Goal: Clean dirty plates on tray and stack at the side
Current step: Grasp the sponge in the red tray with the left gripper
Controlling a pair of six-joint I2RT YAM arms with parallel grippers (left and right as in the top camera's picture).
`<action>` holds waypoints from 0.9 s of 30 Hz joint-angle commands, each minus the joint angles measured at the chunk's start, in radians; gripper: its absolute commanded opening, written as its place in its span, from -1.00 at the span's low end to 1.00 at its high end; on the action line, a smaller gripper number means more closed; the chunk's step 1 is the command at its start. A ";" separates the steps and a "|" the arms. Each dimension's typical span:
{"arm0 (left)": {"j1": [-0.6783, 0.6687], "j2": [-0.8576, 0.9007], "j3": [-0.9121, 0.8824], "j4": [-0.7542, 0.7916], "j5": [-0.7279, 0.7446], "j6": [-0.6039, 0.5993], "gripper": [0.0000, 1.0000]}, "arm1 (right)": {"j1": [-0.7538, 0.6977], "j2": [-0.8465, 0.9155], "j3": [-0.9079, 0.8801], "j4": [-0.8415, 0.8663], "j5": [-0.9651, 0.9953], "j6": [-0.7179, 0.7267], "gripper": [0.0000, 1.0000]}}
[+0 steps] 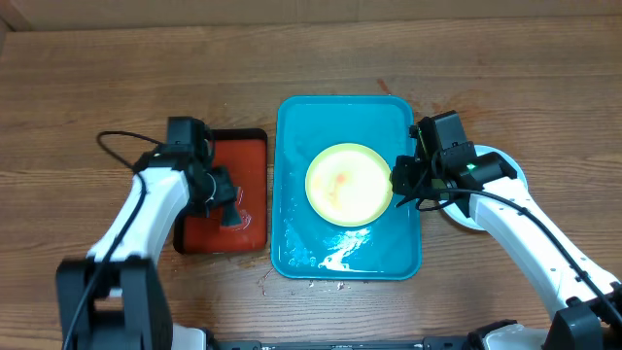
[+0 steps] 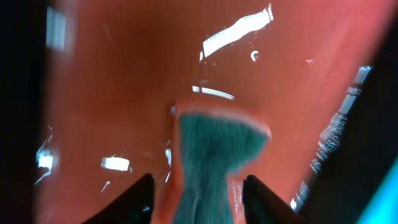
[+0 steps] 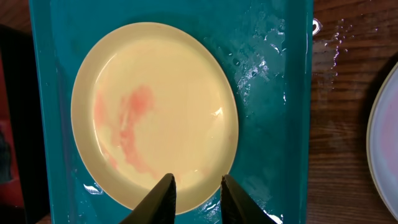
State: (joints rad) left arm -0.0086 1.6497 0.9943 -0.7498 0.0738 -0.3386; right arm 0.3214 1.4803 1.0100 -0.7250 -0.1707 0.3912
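Water (image 1: 342, 255) glistens on the near end of the tray (image 1: 292, 243). Just beyond it a yellow-green plate (image 3: 168, 106), smeared orange, lies in the tray. The right gripper (image 3: 198, 183) hangs released, fingers apart over that plate's right rim. Another pale plate (image 3: 384, 149) sits right of the tray. At left, over the red tray (image 1: 248, 156), the left gripper (image 2: 198, 183) closes in on a green sponge (image 2: 217, 143).

Robotics lab bench, indicated by a wood-grain table (image 1: 87, 87) with left arm (image 1: 146, 209) and right arm (image 1: 530, 228) set at its near edge.
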 commanded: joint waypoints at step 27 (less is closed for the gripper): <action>-0.076 0.084 0.053 -0.166 0.024 -0.043 -0.46 | -0.002 -0.005 0.019 -0.015 -0.014 -0.006 -0.48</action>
State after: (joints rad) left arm -0.0662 1.7496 1.1099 -0.9524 0.0868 -0.3710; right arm 0.3214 1.4803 1.0100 -0.7444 -0.1791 0.3916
